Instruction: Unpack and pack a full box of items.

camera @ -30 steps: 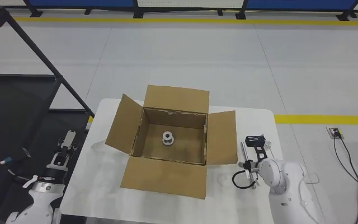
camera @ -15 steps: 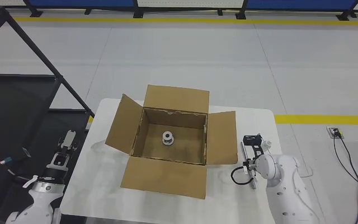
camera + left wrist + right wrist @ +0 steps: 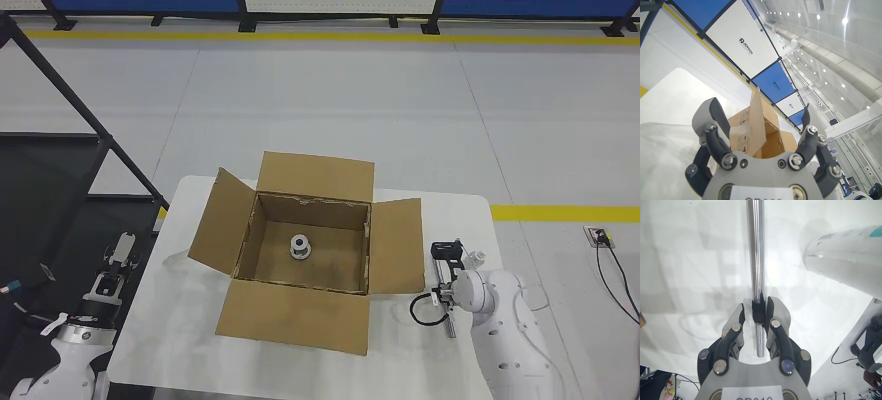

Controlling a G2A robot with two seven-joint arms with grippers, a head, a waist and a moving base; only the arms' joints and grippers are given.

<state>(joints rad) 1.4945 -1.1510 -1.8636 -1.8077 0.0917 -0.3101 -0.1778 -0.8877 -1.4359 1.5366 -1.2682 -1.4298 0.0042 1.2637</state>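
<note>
Box point(image 3: 310, 180): tabletop point(image 3: 450, 215) centre, flaps open.
Left gripper point(image 3: 761, 110): spread wide, empty, beyond left edge.
Right gripper point(image 3: 756, 306): narrow, straddling rod point(image 3: 755, 256) near right edge; best squared on black band point(image 3: 758, 311) before squeezing.
Roll point(image 3: 299, 245): alone inside box.

White table point(image 3: 185, 300) carries one open cardboard box point(image 3: 300, 310) at its centre, flaps folded outward. On the surface to the robot's right of the box lies a metal rod point(image 3: 755, 256). A white cylinder point(image 3: 844, 255) stands upright near the rod, apart from it.
</note>
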